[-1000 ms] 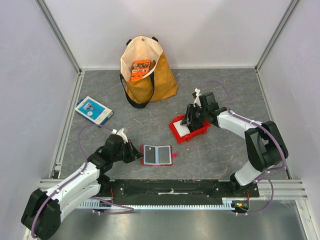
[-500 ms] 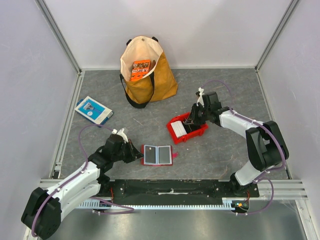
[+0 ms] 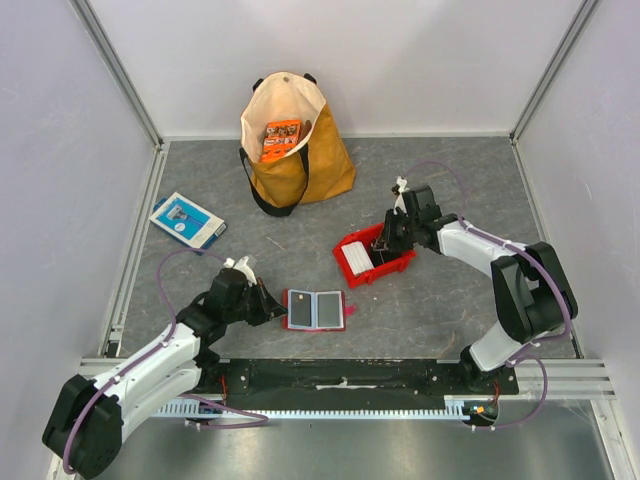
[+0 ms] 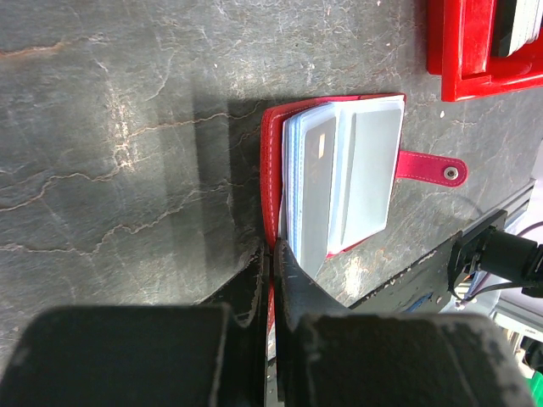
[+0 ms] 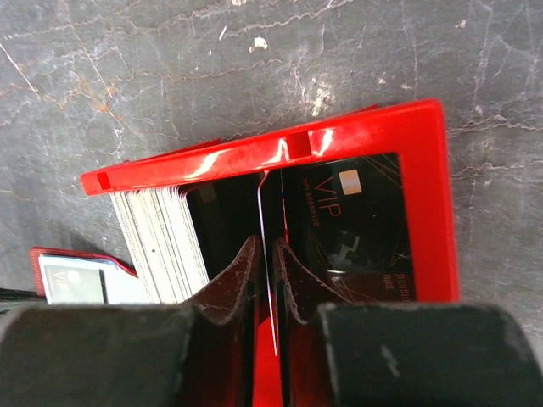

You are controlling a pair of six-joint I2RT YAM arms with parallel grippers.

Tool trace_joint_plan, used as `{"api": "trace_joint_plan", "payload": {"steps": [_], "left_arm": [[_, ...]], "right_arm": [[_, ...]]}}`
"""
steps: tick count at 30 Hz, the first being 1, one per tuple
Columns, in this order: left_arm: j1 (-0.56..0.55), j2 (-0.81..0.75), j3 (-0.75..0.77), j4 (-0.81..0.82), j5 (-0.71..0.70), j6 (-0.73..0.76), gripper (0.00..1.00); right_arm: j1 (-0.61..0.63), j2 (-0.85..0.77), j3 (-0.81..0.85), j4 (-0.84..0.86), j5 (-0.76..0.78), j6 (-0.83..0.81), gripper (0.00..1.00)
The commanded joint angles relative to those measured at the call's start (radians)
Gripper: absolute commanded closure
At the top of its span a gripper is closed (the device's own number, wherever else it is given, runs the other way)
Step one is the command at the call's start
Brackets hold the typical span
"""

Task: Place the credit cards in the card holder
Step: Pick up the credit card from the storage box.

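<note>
The card holder (image 3: 316, 310) lies open on the table, a red wallet with grey pockets (image 4: 339, 178) and a snap tab (image 4: 433, 168). My left gripper (image 3: 272, 306) is shut on its left red edge (image 4: 271, 246). The credit cards stand in a small red bin (image 3: 400, 262): a whitish stack (image 5: 157, 242) on one side and a dark VIP card (image 5: 348, 229) leaning on the other. My right gripper (image 3: 382, 245) reaches down into the bin. Its jaws (image 5: 265, 244) are shut on one thin card (image 5: 261, 212), seen edge-on.
A yellow tote bag (image 3: 300, 165) with an orange packet (image 3: 281, 138) inside stands at the back. A blue-and-white flat box (image 3: 187, 220) lies at the far left. The bin's rim (image 5: 271, 153) rises just beyond my right fingers. Walls enclose the table on three sides.
My right gripper's jaws have closed around a card in the bin, and the bin has shifted slightly. The left arm and the card holder have not moved.
</note>
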Motion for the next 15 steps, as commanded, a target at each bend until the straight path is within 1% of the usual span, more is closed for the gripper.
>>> {"api": "trace_joint_plan", "payload": {"steps": [1,7,8,10,11,12,15], "left_arm": [[-0.002,-0.001,0.03,0.032,0.029,-0.019,0.98],[-0.002,-0.019,0.027,0.025,0.026,-0.022,0.98],[0.0,-0.024,0.026,0.023,0.026,-0.022,0.98],[-0.003,-0.024,0.024,0.022,0.025,-0.022,0.98],[-0.003,-0.025,0.024,0.022,0.026,-0.022,0.98],[-0.002,-0.025,0.024,0.022,0.026,-0.022,0.98],[-0.002,-0.031,0.024,0.017,0.029,-0.022,0.98]], "right_arm": [[0.043,0.003,0.021,-0.039,0.101,-0.034,0.82],[0.078,0.021,0.029,-0.056,0.141,-0.046,0.81],[0.081,0.023,0.032,-0.059,0.15,-0.046,0.82],[0.089,0.019,0.04,-0.066,0.164,-0.051,0.89],[0.092,0.012,0.046,-0.073,0.17,-0.055,0.95],[0.094,-0.002,0.052,-0.077,0.19,-0.058,1.0],[0.097,-0.068,0.072,-0.097,0.227,-0.075,1.0]]}}
